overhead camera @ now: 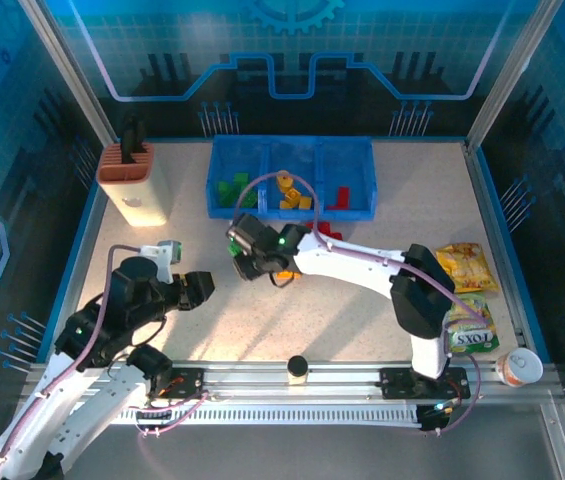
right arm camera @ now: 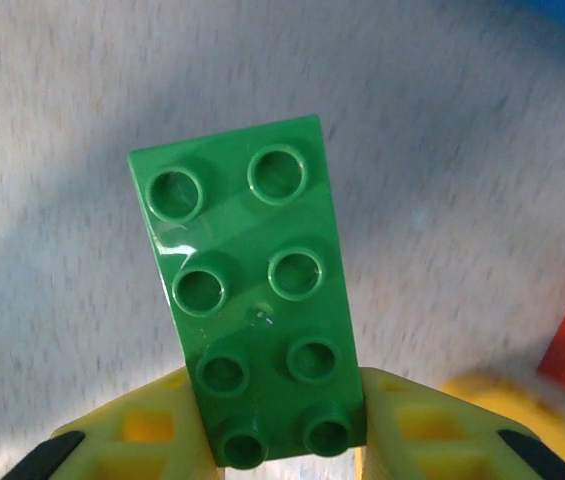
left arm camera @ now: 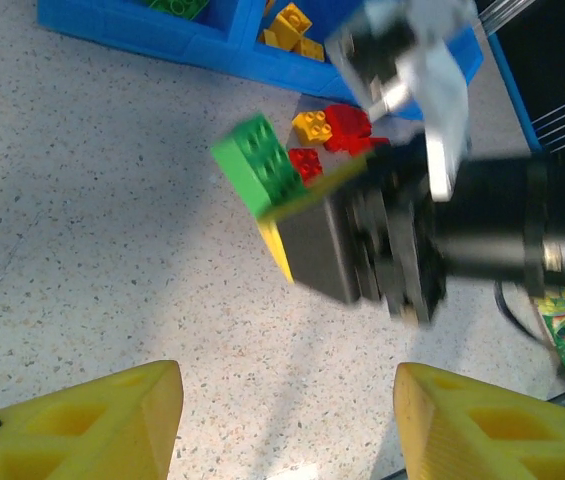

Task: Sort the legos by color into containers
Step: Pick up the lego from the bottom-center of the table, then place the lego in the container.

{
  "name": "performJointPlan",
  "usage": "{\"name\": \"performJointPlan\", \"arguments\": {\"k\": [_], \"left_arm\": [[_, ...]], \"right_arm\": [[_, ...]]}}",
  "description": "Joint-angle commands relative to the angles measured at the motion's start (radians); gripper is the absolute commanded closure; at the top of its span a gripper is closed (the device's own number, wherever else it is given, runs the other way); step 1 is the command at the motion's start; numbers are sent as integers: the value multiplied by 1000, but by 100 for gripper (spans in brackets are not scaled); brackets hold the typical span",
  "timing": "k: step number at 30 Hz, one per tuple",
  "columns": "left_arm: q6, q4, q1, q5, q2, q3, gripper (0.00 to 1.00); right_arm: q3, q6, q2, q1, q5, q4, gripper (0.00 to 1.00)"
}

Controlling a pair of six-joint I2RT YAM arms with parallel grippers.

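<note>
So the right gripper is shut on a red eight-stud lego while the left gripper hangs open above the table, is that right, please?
Not quite: the lego is green, not red, as the right wrist view shows. The right gripper is shut on a green eight-stud lego while the left gripper hangs open above the table.

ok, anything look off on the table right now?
Nothing damaged. The right end effector pinches a green brick by one end, so it sticks out tilted. A few red and orange bricks lie loose on the table in front of the blue tray. Two snack packets sit at the right edge, unrelated to sorting.
</note>
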Motion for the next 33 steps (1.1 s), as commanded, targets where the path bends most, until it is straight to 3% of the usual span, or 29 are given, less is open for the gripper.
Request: {"name": "performJointPlan", "arguments": {"k": [1,9,17,23,33], "left_arm": [[19,-15,-6,-18,-21,-9,41],[17,-8,-5,-9,-27,-12,41],[20,-1,-6,0,-31,-15,42],[22,0,-5,3,-37,-17,41],[16,2,-7,0,-38,-20,41]], "right_arm": [[147,-45,101,-54,14,-83,70],[580,-96,375,-169,5,-191,69],[932,-123,597,-220,1,-262,66],[953,-110,632,-237,-11,-194,64],[943,-82,634,-241,-13,-141,51]]}}
